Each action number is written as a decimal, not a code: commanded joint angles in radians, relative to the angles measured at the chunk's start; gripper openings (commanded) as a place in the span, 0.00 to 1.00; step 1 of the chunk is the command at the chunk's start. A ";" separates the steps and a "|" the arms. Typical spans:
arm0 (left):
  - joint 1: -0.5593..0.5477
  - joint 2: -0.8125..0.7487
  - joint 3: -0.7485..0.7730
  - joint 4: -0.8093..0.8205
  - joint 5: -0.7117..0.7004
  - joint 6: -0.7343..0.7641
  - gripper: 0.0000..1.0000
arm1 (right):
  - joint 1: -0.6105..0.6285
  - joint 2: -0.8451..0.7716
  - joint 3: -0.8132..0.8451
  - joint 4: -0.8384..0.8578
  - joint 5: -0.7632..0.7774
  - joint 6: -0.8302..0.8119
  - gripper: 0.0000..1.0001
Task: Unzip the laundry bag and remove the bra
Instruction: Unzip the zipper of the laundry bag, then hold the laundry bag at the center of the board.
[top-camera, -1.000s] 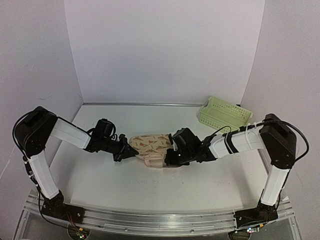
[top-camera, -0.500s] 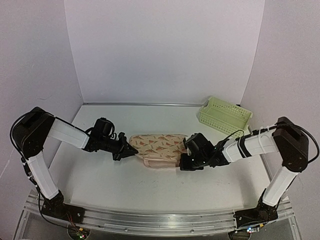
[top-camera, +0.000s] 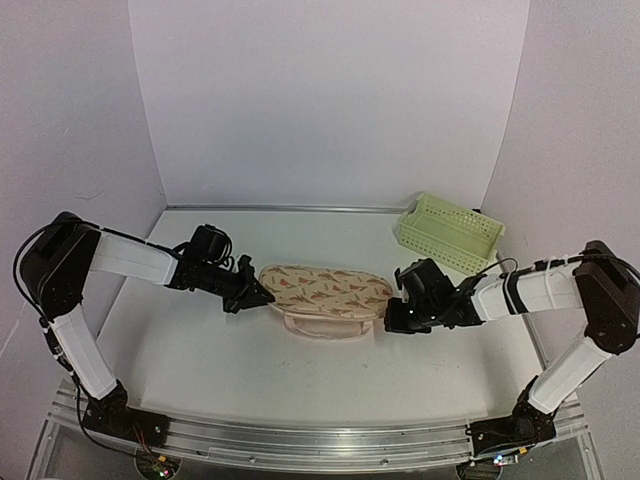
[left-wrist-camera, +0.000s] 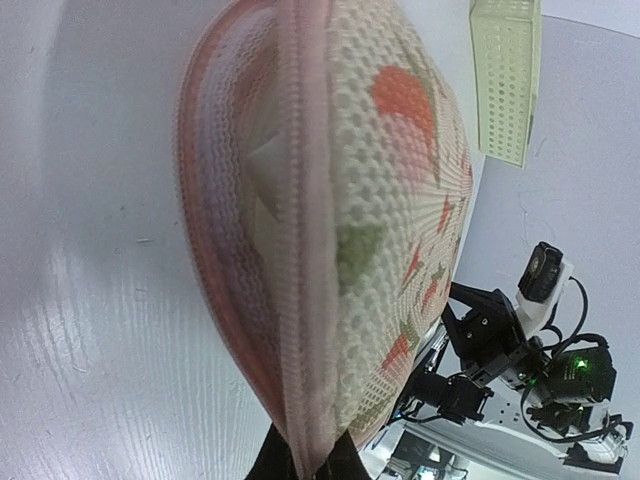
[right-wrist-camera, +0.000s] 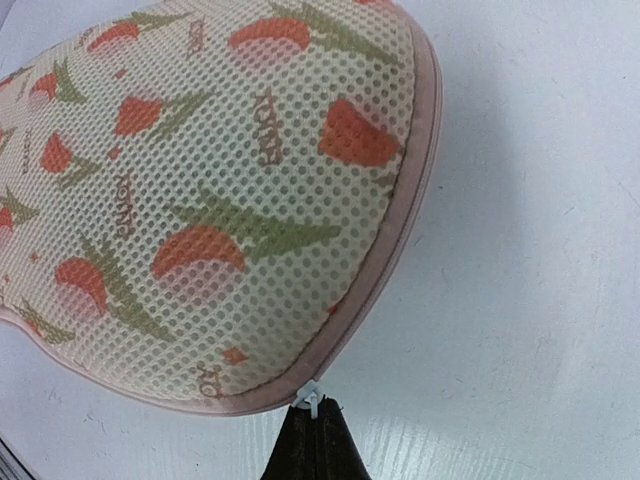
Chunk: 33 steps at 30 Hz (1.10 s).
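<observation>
The laundry bag (top-camera: 325, 288), beige mesh with orange-red leaf prints and a pink zip rim, lies flat at the table's middle. A pinkish lower layer (top-camera: 325, 325) shows along its near edge. My left gripper (top-camera: 257, 297) is shut on the bag's left end; in the left wrist view the pink rim (left-wrist-camera: 300, 300) runs down between my fingers (left-wrist-camera: 308, 462). My right gripper (top-camera: 393, 316) is at the bag's right end, shut on the small white zip pull (right-wrist-camera: 310, 397), with the bag (right-wrist-camera: 220, 200) just above it. The bra is hidden.
A pale-green plastic basket (top-camera: 450, 233) stands at the back right, beyond my right arm; it also shows in the left wrist view (left-wrist-camera: 505, 70). White walls close the table at the back and both sides.
My right gripper has moved right along the bag's near rim with the zip pull, from the bag's middle to its right end. The bag now lies spread wider. My left gripper holds its end.
</observation>
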 joint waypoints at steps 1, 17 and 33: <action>0.022 -0.044 0.094 -0.106 -0.056 0.101 0.00 | -0.018 -0.065 -0.012 -0.061 0.058 -0.026 0.00; 0.077 0.104 0.349 -0.214 -0.042 0.204 0.01 | 0.191 -0.060 0.040 -0.067 -0.049 -0.008 0.00; 0.144 0.187 0.518 -0.374 -0.092 0.315 0.37 | 0.208 0.190 0.302 -0.068 -0.144 0.044 0.00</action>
